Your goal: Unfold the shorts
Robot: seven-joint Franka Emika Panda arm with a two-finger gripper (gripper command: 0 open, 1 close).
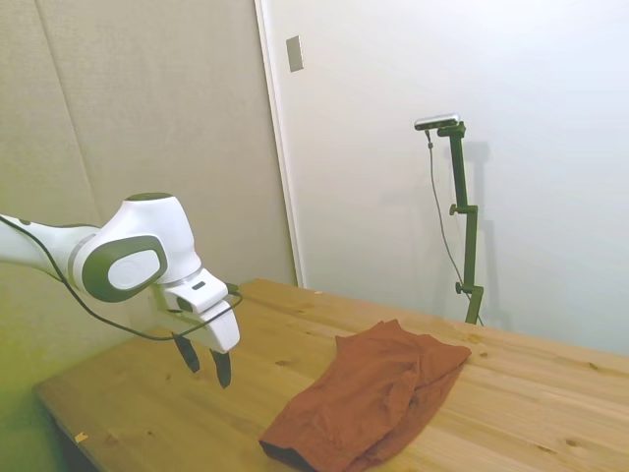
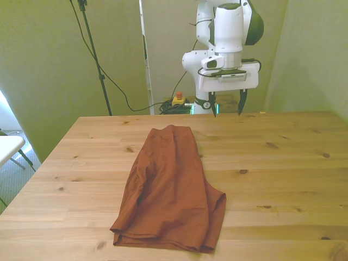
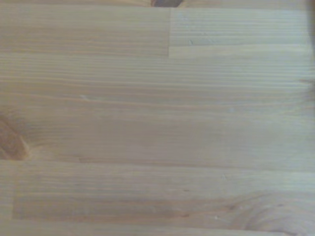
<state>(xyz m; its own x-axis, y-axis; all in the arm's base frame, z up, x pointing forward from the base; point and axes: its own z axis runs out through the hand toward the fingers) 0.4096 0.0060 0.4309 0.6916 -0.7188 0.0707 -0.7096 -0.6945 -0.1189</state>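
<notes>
The shorts (image 2: pixel 169 190) lie folded lengthwise mid-worktop (image 2: pixel 283 179), well apart from the end effector (image 2: pixel 227 103), which hangs empty with fingers spread above bare wood, so it should descend on the top layer's free edge and pinch only that.

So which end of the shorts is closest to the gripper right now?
The narrow end of the shorts, toward the robot's base, lies nearest the open gripper. The wide end, with its layered edges, points away from the base.
</notes>
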